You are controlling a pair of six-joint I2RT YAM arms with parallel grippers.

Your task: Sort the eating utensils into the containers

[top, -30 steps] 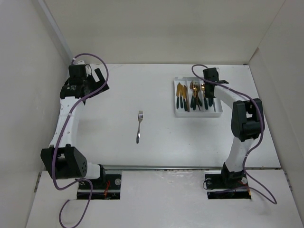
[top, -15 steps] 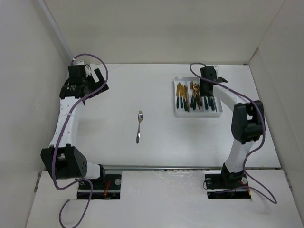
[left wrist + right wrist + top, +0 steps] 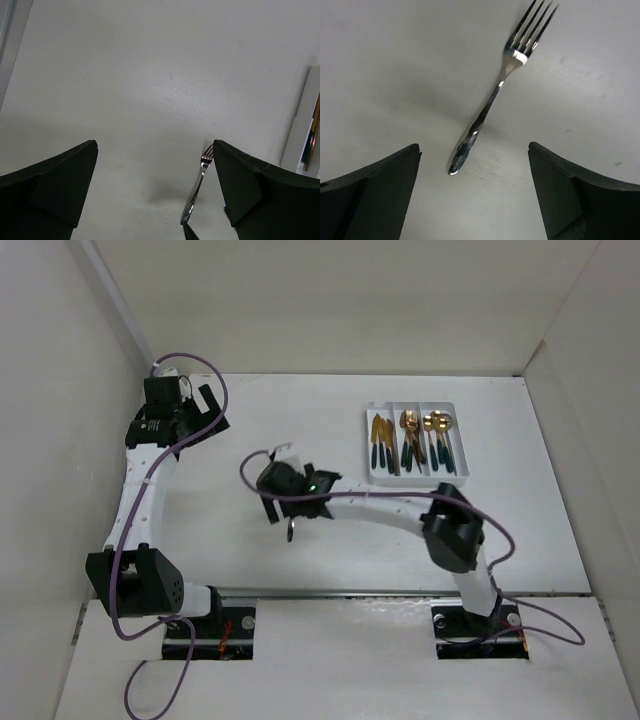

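A lone silver fork (image 3: 490,100) lies on the white table, tines pointing away. My right gripper (image 3: 474,150) hovers open just above its handle end, one finger on each side, touching nothing. In the top view the right gripper (image 3: 293,508) covers most of the fork (image 3: 290,532). The white three-compartment tray (image 3: 368,445) at the back right holds gold and teal knives (image 3: 381,445), forks (image 3: 410,440) and spoons (image 3: 438,435). My left gripper (image 3: 213,407) hangs open and empty at the back left. Its view shows the fork (image 3: 200,182) and the tray's edge (image 3: 295,145).
White walls close in the table on the left, back and right. The right arm stretches low across the table's middle from its base (image 3: 475,620). Purple cables loop round both arms.
My right gripper left the tray's right side closed, then swung left and forward across the table, opening on the way, to hover over the silver fork. The left arm has not moved.
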